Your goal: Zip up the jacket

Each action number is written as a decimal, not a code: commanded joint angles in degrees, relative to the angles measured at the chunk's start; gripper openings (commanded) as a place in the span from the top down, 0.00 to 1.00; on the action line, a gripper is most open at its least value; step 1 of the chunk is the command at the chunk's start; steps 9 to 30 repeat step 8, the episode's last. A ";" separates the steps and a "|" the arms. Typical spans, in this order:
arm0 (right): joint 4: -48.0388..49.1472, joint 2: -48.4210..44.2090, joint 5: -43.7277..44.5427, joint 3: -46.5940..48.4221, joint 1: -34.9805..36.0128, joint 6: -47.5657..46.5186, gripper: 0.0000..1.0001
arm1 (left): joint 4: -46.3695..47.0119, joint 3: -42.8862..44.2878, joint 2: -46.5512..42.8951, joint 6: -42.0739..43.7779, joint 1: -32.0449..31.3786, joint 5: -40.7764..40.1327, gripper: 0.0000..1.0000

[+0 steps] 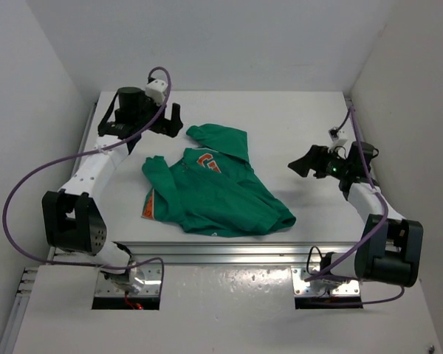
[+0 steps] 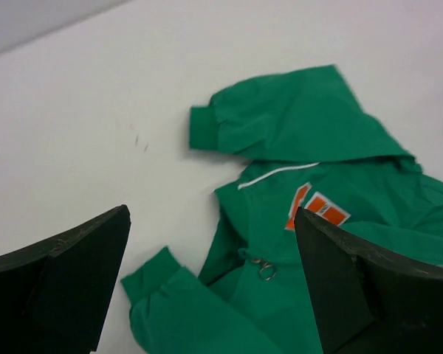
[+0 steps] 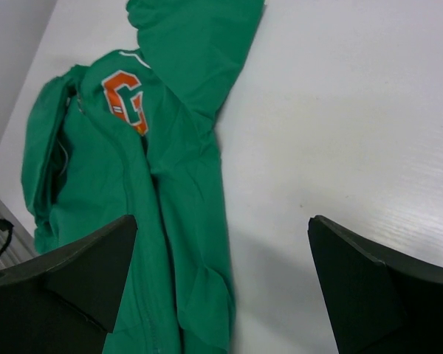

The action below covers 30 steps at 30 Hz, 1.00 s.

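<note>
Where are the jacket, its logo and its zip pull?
jacket (image 1: 229, 199), top external view, middle of its body.
logo (image 3: 124, 99), right wrist view, its middle.
zip pull (image 2: 266, 271), left wrist view, its metal ring.

- The jacket (image 1: 221, 195) lies crumpled mid-table (image 1: 295, 118), an obstacle between both arms.
- Bare table separates the left end effector (image 1: 170, 125) from the nearest sleeve cuff (image 2: 149, 276).
- The right end effector (image 1: 300, 165) faces bare table up to the jacket's edge.
- Side walls (image 1: 29, 88) stand close outside each arm.

Thin, smooth green cloth for the jacket (image 1: 229, 203), faintly creased; matt white worktop (image 1: 303, 125); bare, dull-shining metal rail (image 1: 229, 254).
</note>
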 commanded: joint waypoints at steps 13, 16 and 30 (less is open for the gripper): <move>-16.05 3.40 10.52 7.62 -5.21 -15.89 0.01 | -5.55 -0.33 3.52 -2.37 10.42 -10.76 0.01; -16.05 3.40 10.52 7.62 -5.21 -15.89 0.01 | -5.55 -0.33 3.52 -2.37 10.42 -10.76 0.01; -16.05 3.40 10.52 7.62 -5.21 -15.89 0.01 | -5.55 -0.33 3.52 -2.37 10.42 -10.76 0.01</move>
